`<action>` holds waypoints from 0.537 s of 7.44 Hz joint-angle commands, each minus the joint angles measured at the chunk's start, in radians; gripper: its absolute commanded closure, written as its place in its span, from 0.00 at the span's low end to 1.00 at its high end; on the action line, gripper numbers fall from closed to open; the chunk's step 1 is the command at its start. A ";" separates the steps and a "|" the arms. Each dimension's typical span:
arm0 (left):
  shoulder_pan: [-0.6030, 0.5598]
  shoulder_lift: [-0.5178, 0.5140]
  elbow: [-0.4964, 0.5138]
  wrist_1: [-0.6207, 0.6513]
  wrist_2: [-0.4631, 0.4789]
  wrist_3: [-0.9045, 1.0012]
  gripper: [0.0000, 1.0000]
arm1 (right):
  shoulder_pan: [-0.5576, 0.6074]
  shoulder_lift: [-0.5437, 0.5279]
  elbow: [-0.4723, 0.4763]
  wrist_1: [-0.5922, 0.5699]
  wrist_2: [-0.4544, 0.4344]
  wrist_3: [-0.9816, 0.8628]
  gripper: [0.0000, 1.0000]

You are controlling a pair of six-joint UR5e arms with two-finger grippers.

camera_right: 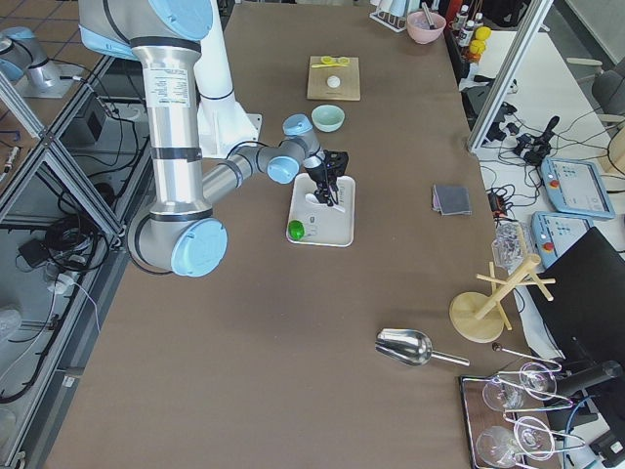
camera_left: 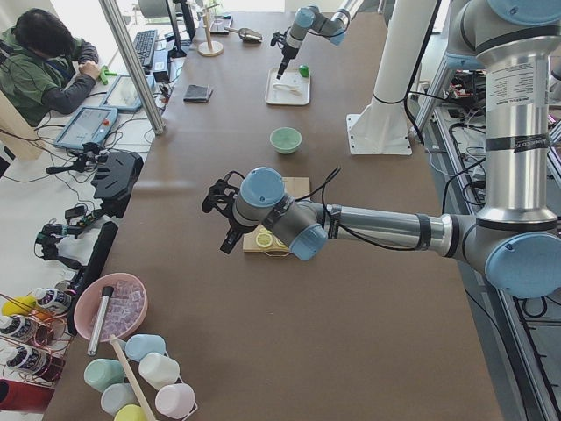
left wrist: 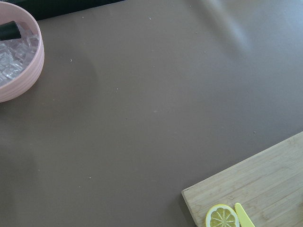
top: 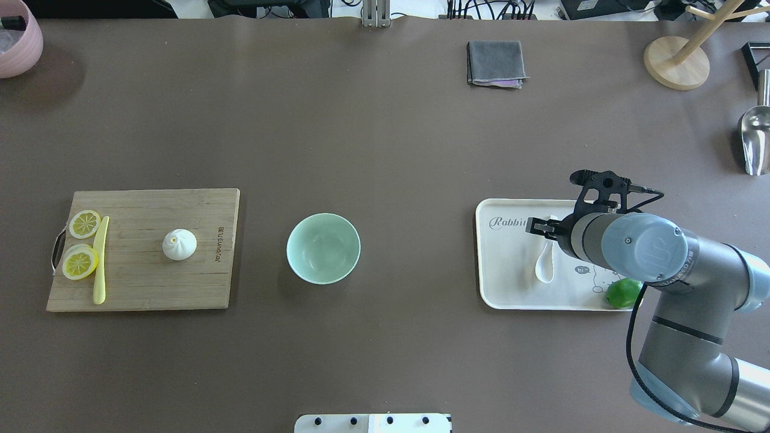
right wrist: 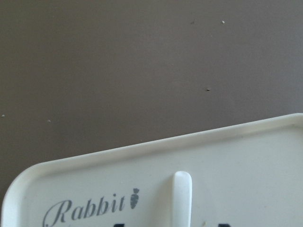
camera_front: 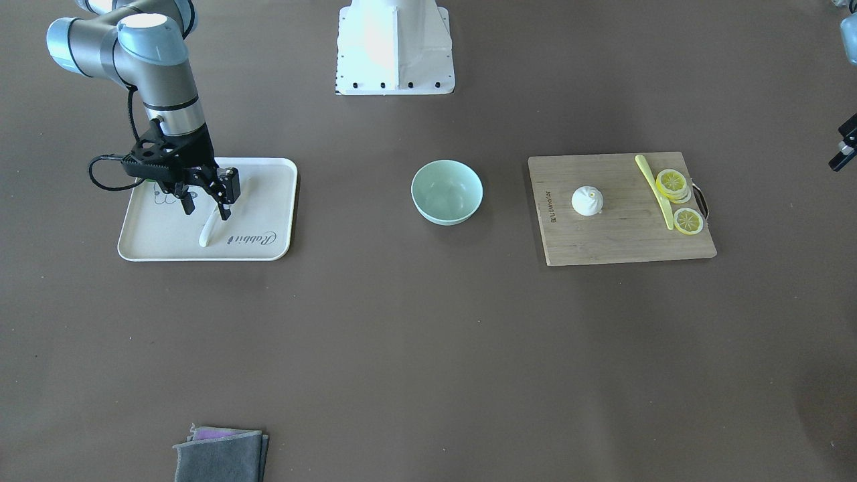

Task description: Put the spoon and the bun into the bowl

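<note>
- Right gripper [camera_front: 207,207]: jaws spread wide above the spoon's handle, gripping nothing.
- Spoon [camera_front: 205,235]: lies on the tray [camera_front: 268,221]; probably light, rigid, glossy-slick and chippable, best pinched across its narrow handle.
- Bun [camera_front: 588,200]: on the cutting board [camera_front: 602,244], beyond the empty bowl [camera_front: 447,215].
- Left gripper [camera_left: 221,217]: jaws wide open.

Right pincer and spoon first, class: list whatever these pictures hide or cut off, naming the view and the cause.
- Right pincer and spoon: contact unclear; the right arm covers its tips overhead, and the wrist view shows only the handle tip.
- Left pincer: cut by the front-facing view's edge, small in the left view; still, its jaws show open.
- Green fruit: partly under that arm overhead.
</note>
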 commanded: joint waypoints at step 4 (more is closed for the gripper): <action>0.002 0.002 0.001 -0.001 0.000 0.003 0.01 | -0.037 0.009 -0.054 0.000 -0.058 0.009 0.66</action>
